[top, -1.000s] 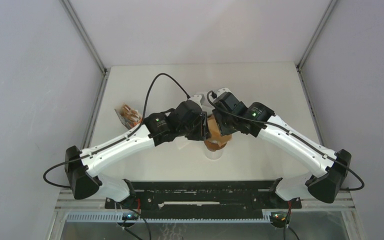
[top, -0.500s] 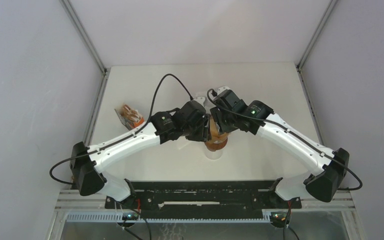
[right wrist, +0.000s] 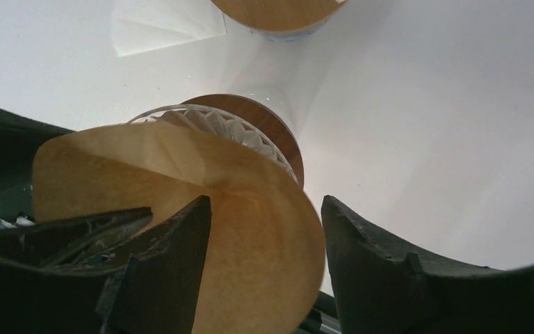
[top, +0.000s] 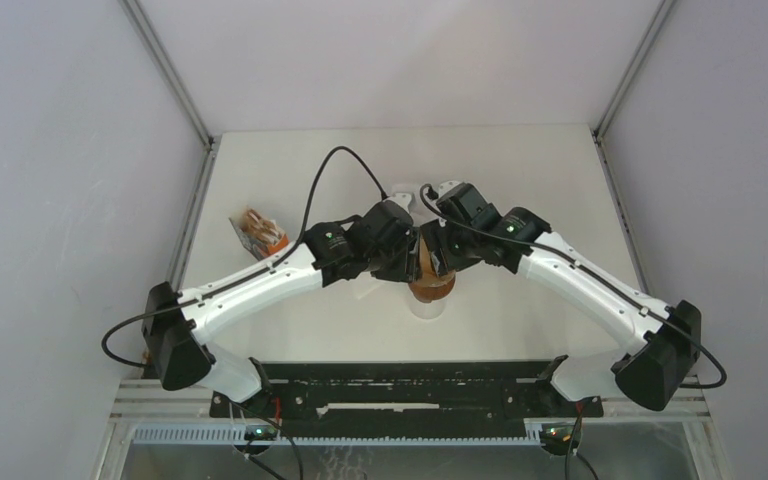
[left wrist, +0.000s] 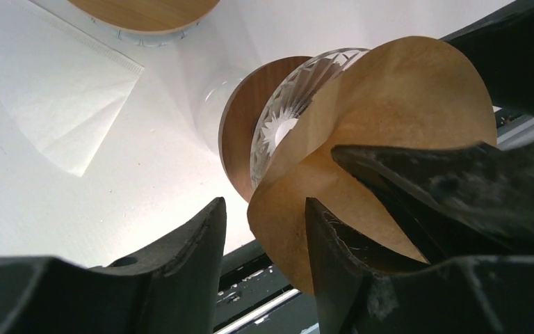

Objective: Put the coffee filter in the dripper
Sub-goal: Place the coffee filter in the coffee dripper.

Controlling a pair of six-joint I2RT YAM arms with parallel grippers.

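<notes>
The brown paper coffee filter (left wrist: 389, 104) looks feather-light, limp and quick to crease, so I judge its upper rim the place to pinch, and only gently. It is a folded tan cone, standing point-down in the ribbed glass dripper (right wrist: 208, 122) at the centre of the top view. The left gripper (left wrist: 263, 209) and right gripper (right wrist: 265, 205) both stand released, jaws parted astride the rim.

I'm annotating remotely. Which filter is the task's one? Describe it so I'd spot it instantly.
On the table, find the ribbed glass dripper on its wooden collar. The brown filter at its mouth is opened into a cone; the white filter nearby lies flat.
</notes>
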